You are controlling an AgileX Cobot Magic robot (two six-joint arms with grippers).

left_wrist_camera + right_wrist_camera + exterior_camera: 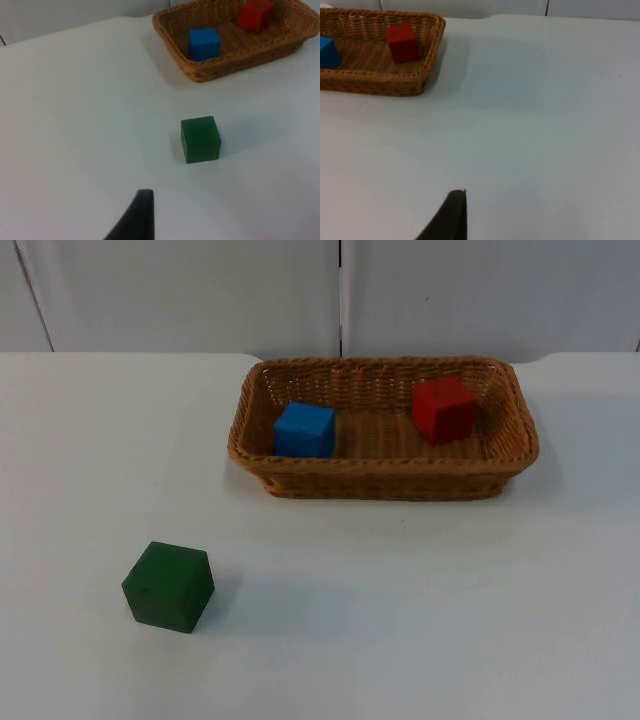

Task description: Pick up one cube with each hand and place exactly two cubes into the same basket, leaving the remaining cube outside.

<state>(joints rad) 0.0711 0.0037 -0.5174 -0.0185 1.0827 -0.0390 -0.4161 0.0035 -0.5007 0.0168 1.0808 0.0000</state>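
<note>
A wicker basket (385, 482) stands at the back of the table, right of centre. Inside it, a blue cube (304, 430) lies at the left end and a red cube (444, 409) at the right end. A green cube (169, 586) rests on the bare table at the front left, well apart from the basket. My left gripper (136, 217) hangs over bare table short of the green cube (200, 139), with the basket (225, 64) beyond it. My right gripper (449, 216) hovers over bare table away from the basket (380, 82), which holds the red cube (402, 43).
The white table top (420, 610) ends at a grey partition wall (200, 290) just behind the basket.
</note>
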